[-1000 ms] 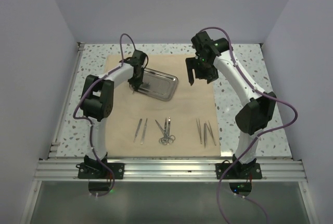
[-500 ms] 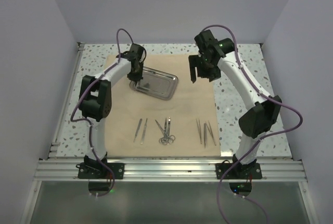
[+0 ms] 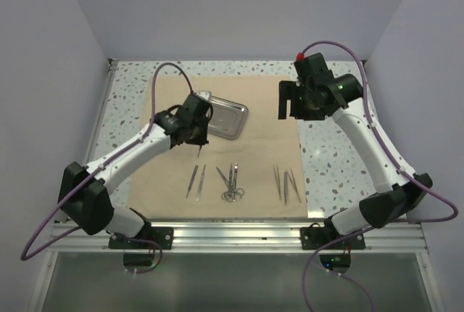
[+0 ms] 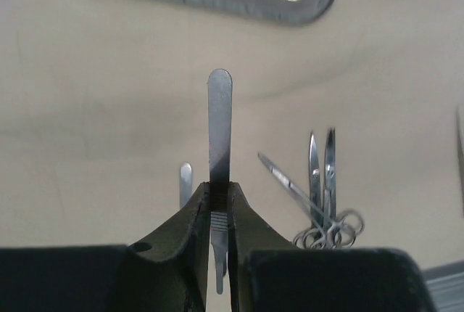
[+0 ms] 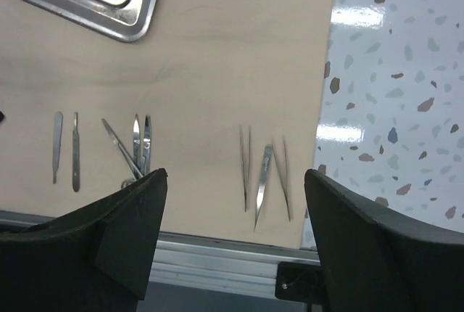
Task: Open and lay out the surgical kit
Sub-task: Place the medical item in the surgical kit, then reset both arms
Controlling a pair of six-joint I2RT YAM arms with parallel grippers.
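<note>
Quick count: one tan sheet (image 3: 254, 145) and one steel tray (image 3: 230, 116) near its far edge. Along the near edge there are two flat handles (image 3: 196, 180) lying side by side, two crossed scissors (image 3: 232, 181), and what looks like three tweezers (image 3: 285, 183), though they overlap so I'm not totally sure. A third flat handle (image 4: 220, 109) is pinched in the left pincer (image 4: 220, 192).

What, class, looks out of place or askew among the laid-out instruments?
The scissors: one pair lies slanted, its rings overlapping the straight pair's. The steel tray also sits askew on the wrap.
</note>
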